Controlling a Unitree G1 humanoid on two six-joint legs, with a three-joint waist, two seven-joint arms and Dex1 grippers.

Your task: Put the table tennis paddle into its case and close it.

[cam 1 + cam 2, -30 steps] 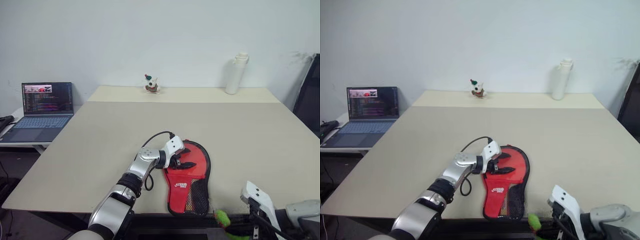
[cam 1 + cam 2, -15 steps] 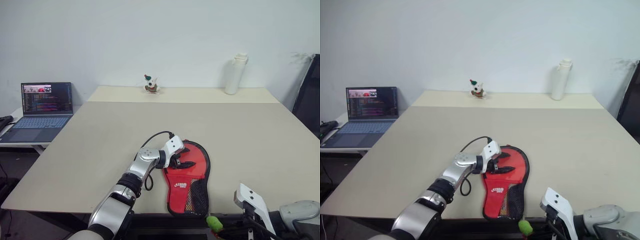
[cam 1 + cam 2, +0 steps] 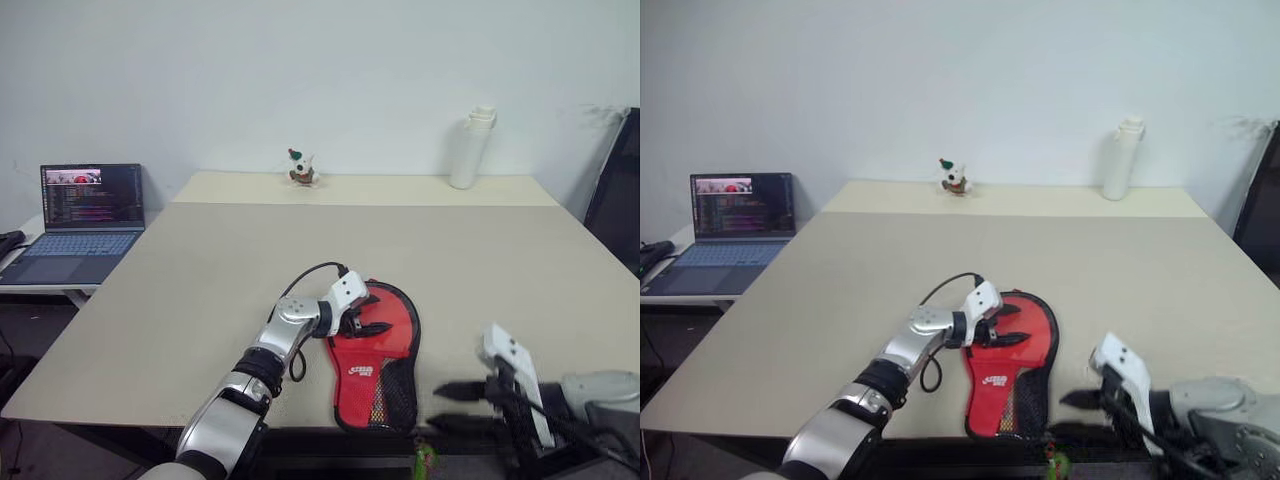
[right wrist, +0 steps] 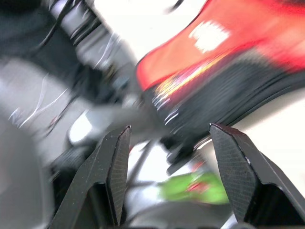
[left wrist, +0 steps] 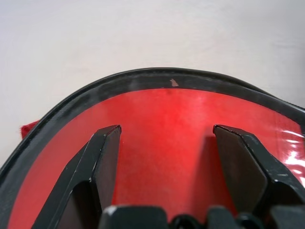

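Bright, even light (right wrist view blurred).

Plain white wall (image 3: 330,70) behind. Big beige surface (image 3: 250,250), seam across it near the far edge. Laptop (image 3: 85,215) open at 9 o'clock on a low side desk, white bottle (image 3: 472,147) at 1 o'clock, small figurine (image 3: 301,168) at 12. Dark panel (image 3: 618,190) at 3 o'clock.

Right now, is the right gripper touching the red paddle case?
Apart. In the left eye view the right gripper hovers with fingers spread beside the case, and a strip of bare table shows between its fingertips and the case's black edge.
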